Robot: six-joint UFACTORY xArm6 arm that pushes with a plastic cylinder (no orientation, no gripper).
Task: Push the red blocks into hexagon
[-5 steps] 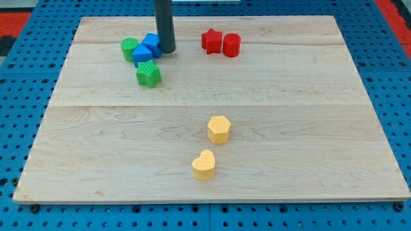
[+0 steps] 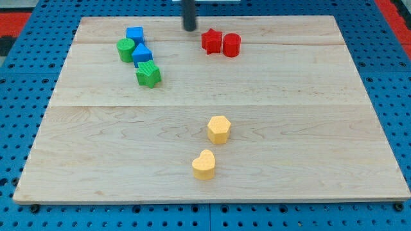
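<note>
A red star block (image 2: pixel 210 41) and a red cylinder block (image 2: pixel 232 45) stand side by side, touching, near the view's top centre. A yellow hexagon block (image 2: pixel 219 129) sits lower, in the middle of the board, well below them. My tip (image 2: pixel 189 29) is at the view's top, just up and left of the red star, a small gap apart from it.
A yellow heart block (image 2: pixel 204 165) lies below the hexagon. At the upper left stand a blue cube (image 2: pixel 135 34), a green cylinder (image 2: pixel 126 49), a second blue block (image 2: pixel 142 54) and a green star-like block (image 2: pixel 148 74). The wooden board (image 2: pixel 308 128) lies on a blue pegboard.
My tip has moved right and up, from beside the blue blocks towards the red star. One blue block has shifted up and left, and the green cylinder and the other blue block have moved slightly.
</note>
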